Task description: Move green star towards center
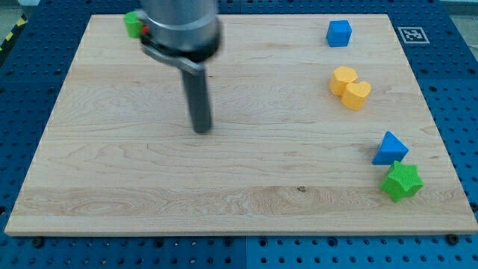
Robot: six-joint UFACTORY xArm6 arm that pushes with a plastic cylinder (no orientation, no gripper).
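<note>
Our tip (202, 130) stands left of centre on the wooden board (112, 187), open wood all round it. The green star (402, 181) sits at the view's lower right, the blue triangle block (390, 149) touching its upper left side. Above them, two yellow blocks (350, 87) touch each other. The blue cube (338, 33) and a green block (134, 23) keep to the top edge.
</note>
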